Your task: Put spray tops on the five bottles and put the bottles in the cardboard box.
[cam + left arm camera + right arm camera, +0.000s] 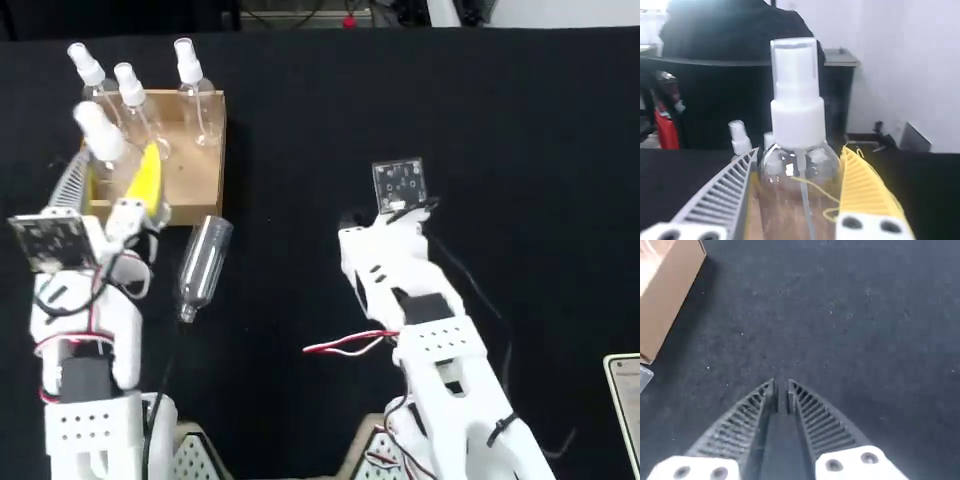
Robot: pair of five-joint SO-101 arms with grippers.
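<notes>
A clear bottle with a white spray top (796, 100) stands upright between the grey and yellow fingers of my left gripper (800, 152), which is shut on it. In the high view this held bottle (100, 135) is over the near left part of the cardboard box (195, 175). Three capped bottles (128, 85) stand in the box behind it. One more clear bottle (203, 262) lies on the black table beside the box's near right corner, neck toward the arms. My right gripper (781, 387) is shut and holds nothing, low over bare cloth.
The right arm (400, 290) lies across the table's middle, to the right of the lying bottle. A white object (626, 385) sits at the right edge. The box corner (665, 285) is some way off from the right gripper.
</notes>
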